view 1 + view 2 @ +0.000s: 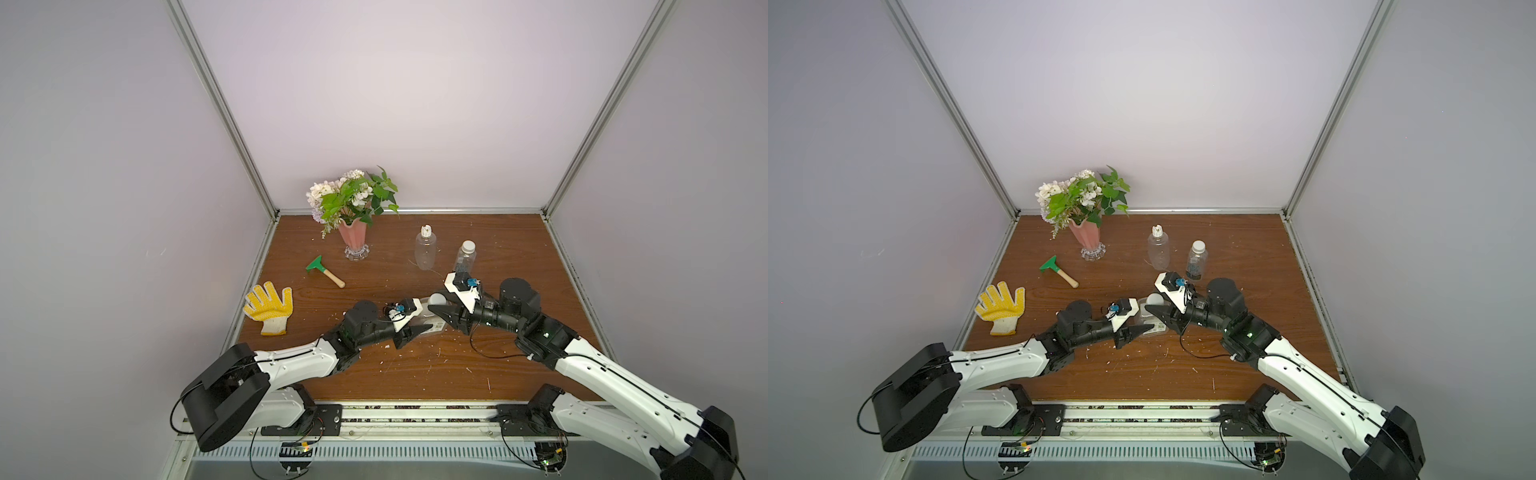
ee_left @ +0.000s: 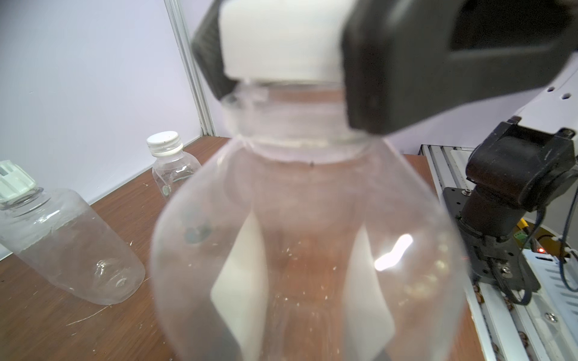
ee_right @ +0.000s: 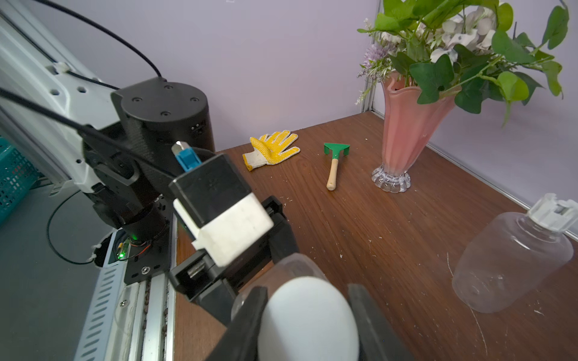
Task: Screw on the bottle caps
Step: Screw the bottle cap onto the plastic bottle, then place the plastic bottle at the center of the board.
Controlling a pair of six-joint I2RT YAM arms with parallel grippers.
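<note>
Above the desk (image 1: 415,374), left end effector (image 2: 303,281) and right end effector (image 3: 308,297) meet at one clear bottle.
Left end effector is clenched around the body of the held bottle (image 2: 306,175), neck up. Well beyond the left end effector stands the pink vase (image 1: 353,241); beyond the right end effector stand the rounded bottle (image 1: 425,253) and, nearer, the slim bottle (image 1: 465,261). A yellow glove (image 1: 269,307) and a green rake (image 1: 324,270) lie out past the left end effector. Smallest: the flat white cap (image 2: 281,40) pinched by the right end effector on the held bottle's neck, a ribbed cap (image 1: 425,231) on the rounded bottle, a round cap (image 1: 468,246) on the slim bottle.
</note>
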